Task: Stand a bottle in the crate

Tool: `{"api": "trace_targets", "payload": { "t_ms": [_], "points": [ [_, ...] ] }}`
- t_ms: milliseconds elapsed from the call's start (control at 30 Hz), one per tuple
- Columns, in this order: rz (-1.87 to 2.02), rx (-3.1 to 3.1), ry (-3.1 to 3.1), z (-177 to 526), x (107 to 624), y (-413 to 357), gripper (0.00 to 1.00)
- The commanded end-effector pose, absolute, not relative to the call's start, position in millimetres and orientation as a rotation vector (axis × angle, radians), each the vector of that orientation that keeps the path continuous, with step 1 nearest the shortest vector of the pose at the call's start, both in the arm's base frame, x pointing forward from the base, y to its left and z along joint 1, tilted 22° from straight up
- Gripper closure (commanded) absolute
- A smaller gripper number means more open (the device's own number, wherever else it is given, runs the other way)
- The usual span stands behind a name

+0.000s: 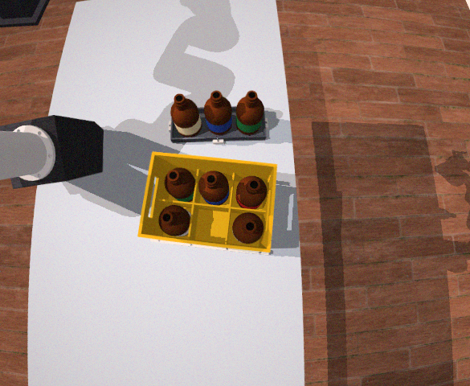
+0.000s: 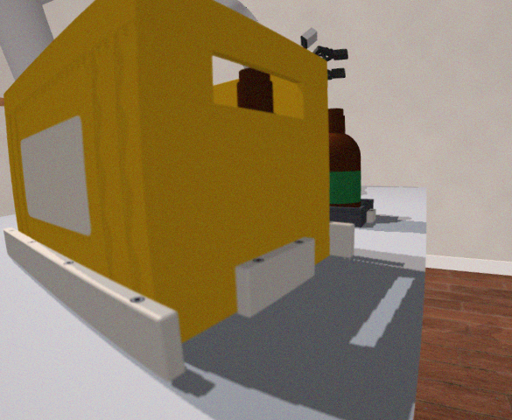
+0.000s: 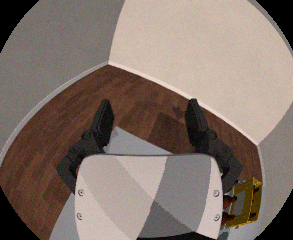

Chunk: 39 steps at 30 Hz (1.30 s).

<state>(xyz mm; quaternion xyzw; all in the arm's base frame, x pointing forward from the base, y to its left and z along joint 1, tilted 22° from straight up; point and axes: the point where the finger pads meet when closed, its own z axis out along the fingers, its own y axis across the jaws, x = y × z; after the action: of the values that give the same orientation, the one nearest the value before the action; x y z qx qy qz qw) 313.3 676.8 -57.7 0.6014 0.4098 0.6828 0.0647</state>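
Observation:
A yellow crate (image 1: 207, 204) with six cells holds five brown bottles. Its front middle cell (image 1: 213, 224) is empty. Behind it, a dark tray (image 1: 218, 130) carries three upright brown bottles with a cream label (image 1: 185, 116), a blue label (image 1: 218, 113) and a green label (image 1: 250, 112). In the wrist view my gripper (image 3: 149, 107) is open with nothing between the fingers, and it points out towards the floor and wall. The crate shows small at the lower right of that view (image 3: 245, 203). In the exterior view the fingers (image 2: 334, 63) show high above and behind the crate (image 2: 170, 180).
The arm's black base stands on the table at the left, with its grey column rising from it. Beige stop blocks (image 2: 93, 303) edge the crate's base. The table's right edge lies close to the crate and tray, with brick floor beyond.

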Motion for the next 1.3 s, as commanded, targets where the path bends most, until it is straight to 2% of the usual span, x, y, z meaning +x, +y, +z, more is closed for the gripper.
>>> {"api": "trace_targets", "payload": {
  "t_ms": [0, 633, 967, 1100, 1167, 1267],
  "points": [
    [2.067, 1.816, 1.233, -54, 313, 679, 0.0],
    [2.059, 1.832, 1.214, -53, 319, 675, 0.0],
    [1.861, 2.158, 0.741, -21, 434, 578, 0.0],
    [1.824, 2.206, 0.646, -16, 451, 558, 0.0],
    [1.752, 2.288, 0.455, -5, 481, 516, 0.0],
    [1.706, 2.333, 0.329, 2, 498, 488, 0.0]
  ]
}}
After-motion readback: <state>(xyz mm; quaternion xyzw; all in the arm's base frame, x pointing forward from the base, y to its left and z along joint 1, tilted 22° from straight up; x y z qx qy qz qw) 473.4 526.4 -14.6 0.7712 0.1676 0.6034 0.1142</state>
